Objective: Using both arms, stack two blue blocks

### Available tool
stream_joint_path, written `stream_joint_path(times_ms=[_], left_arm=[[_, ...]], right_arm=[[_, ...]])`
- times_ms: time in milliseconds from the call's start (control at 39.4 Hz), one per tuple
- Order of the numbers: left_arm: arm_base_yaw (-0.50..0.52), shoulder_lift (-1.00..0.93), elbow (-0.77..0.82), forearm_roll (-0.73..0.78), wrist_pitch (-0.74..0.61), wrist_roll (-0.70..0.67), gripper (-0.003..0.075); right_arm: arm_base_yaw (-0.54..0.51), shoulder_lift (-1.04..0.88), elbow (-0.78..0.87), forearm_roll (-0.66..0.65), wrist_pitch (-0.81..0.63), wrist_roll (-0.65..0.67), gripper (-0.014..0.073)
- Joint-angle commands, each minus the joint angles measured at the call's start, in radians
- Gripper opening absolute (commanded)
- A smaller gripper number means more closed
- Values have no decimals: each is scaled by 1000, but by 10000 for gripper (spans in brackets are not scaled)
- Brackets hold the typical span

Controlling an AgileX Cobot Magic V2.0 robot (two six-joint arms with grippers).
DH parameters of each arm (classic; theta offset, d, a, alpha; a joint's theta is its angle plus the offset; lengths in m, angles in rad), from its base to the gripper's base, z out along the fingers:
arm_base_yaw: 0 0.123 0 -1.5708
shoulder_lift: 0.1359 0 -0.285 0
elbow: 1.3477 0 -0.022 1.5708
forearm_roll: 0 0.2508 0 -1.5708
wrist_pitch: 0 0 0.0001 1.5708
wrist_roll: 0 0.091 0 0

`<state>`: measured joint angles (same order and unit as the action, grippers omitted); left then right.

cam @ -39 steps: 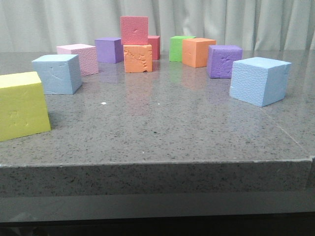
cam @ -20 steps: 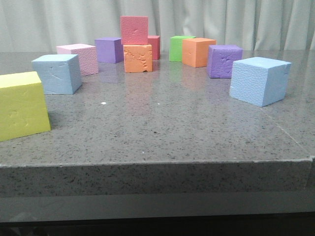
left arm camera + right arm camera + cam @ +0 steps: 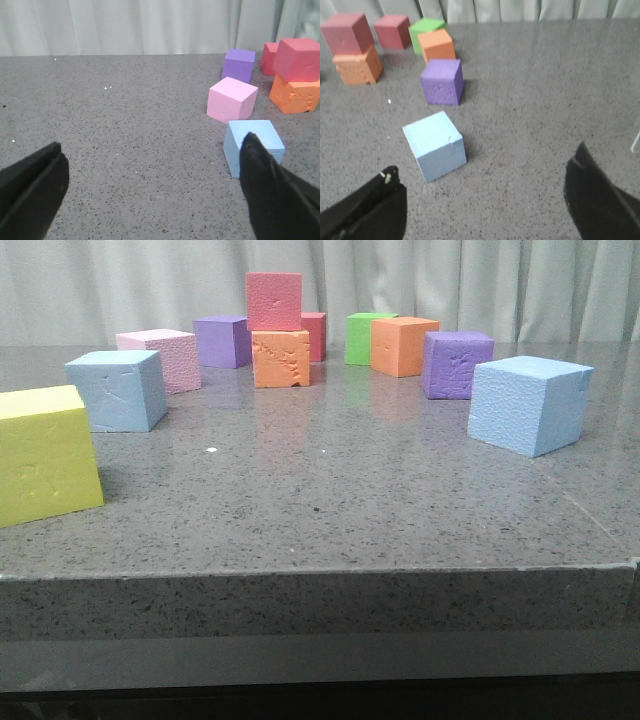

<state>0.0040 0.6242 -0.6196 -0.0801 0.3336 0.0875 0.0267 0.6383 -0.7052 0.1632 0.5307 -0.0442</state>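
Two light blue blocks stand apart on the grey table. One blue block (image 3: 117, 390) is at the left, the other blue block (image 3: 528, 403) at the right and nearer. Neither arm shows in the front view. In the left wrist view my left gripper (image 3: 150, 145) is open above bare table, and the left blue block (image 3: 255, 139) lies just past one finger, partly hidden by it. In the right wrist view my right gripper (image 3: 485, 162) is open with nothing between its fingers; the right blue block (image 3: 435, 145) sits just ahead of one fingertip (image 3: 389, 176), not touching it.
A yellow cube (image 3: 45, 455) stands at the near left. At the back are a pink cube (image 3: 160, 358), two purple cubes (image 3: 222, 340) (image 3: 457, 364), a red cube (image 3: 273, 300) on an orange one (image 3: 281, 358), a green cube (image 3: 365, 337) and an orange cube (image 3: 402, 345).
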Motion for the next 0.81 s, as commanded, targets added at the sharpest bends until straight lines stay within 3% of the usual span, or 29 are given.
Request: stream_joint_path(times_ms=[0, 330, 558, 786], left_arm=[[-2, 6, -35, -3, -79, -4, 676], [-2, 6, -35, -1, -81, -4, 676], [-2, 6, -35, -1, -81, -4, 676], [-2, 6, -35, -1, -81, -4, 676]], right_arm=[[-6, 117, -108, -5, 14, -56, 646], [-5, 509, -463, 21, 304, -206, 646], [-5, 794, -717, 213, 567, -465, 646], [-2, 948, -855, 289, 621, -539, 646]])
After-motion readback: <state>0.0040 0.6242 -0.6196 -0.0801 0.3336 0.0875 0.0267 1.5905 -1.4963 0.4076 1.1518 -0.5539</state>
